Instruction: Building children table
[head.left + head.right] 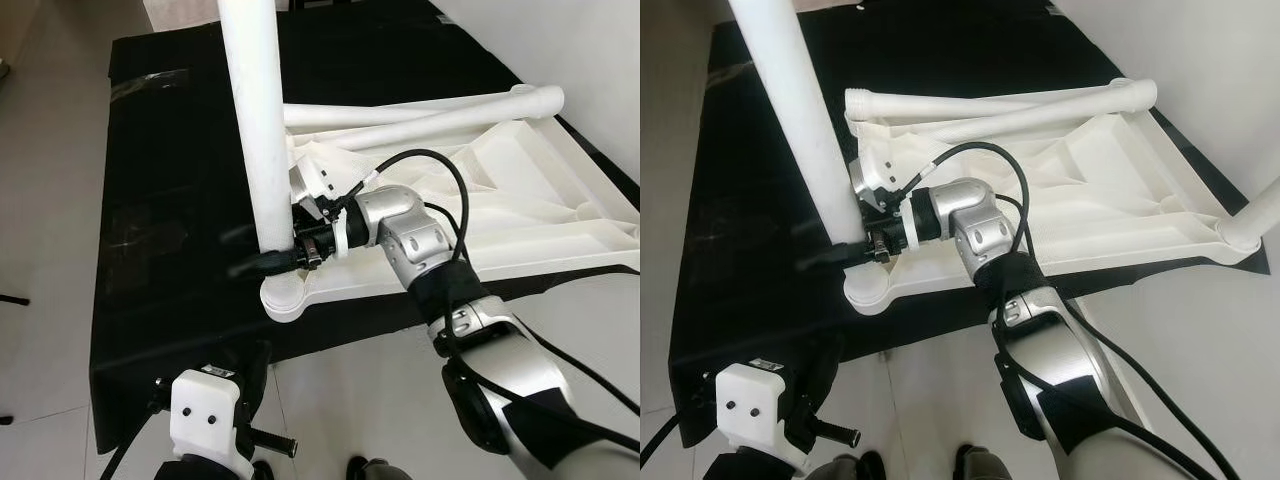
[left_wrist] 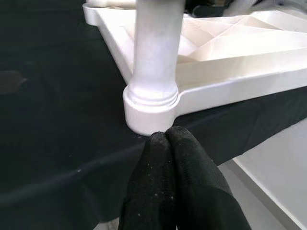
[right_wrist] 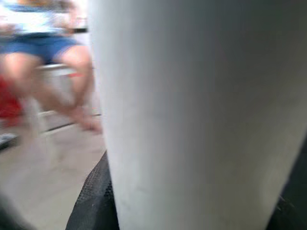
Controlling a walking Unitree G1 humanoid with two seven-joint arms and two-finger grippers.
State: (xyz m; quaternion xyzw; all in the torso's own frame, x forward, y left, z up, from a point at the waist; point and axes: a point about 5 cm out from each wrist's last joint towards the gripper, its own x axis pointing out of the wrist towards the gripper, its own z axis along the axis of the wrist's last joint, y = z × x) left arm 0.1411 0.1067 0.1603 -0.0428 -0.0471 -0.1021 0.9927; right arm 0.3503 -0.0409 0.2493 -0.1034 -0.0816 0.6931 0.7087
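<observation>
Right gripper (image 1: 268, 262): black fingers clamped on either side of the upright white table leg (image 1: 255, 120), low on the leg, just above the corner socket. In the right wrist view the leg (image 3: 201, 115) sits pressed between the two finger pads, one dark pad (image 3: 93, 201) showing at its edge. The silver right arm (image 1: 420, 240) reaches in from the robot's right, bent at the wrist, with a black cable looping over it.

Left gripper (image 2: 165, 139): fingers shut together, holding nothing, tips just beside the rounded corner socket (image 2: 148, 112) of the tabletop, at the edge of the black cloth. Contact with the socket cannot be judged. In the head views its white wrist housing (image 1: 208, 410) sits low, near the front edge of the cloth.

Upright leg stands seated in the near-left corner socket (image 1: 283, 298) of the white plastic tabletop (image 1: 540, 200), which lies upside down, ribbed underside showing.

Two more white legs (image 1: 420, 112) lie loose across the far side of the upturned tabletop, side by side.

The tabletop rests on a black cloth (image 1: 170, 200) covering a low platform, pale tiled floor (image 1: 50, 120) around it. A blurred seated person (image 3: 45, 57) shows beyond the leg in the right wrist view.
</observation>
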